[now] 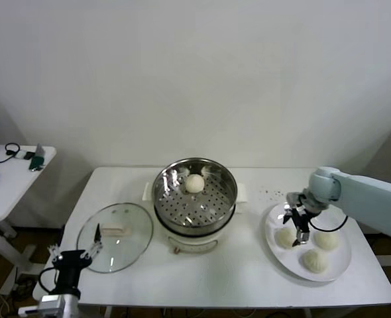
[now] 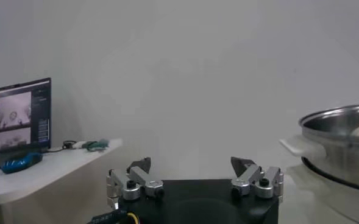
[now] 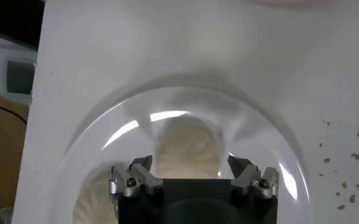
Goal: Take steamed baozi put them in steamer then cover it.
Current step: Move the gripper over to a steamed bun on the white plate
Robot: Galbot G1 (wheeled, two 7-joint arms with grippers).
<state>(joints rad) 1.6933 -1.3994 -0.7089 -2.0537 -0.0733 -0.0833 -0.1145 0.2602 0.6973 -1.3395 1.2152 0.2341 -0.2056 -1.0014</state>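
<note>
**Second bun pick under way**

Right end effector (image 1: 296, 225) spread wide, poised over a steamed baozi (image 3: 186, 148) on the plate (image 1: 341, 265). One bun (image 1: 194, 183) already in steamer (image 1: 166, 199). Next, probably: lower, close gently. Left end effector (image 1: 76, 255) open, idle beside cover (image 1: 114, 237) on counter (image 1: 248, 278).

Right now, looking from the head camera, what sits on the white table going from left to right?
Glass lid → steamer with one bun inside → white plate holding three buns, with the right arm's open fingers above it.
</note>
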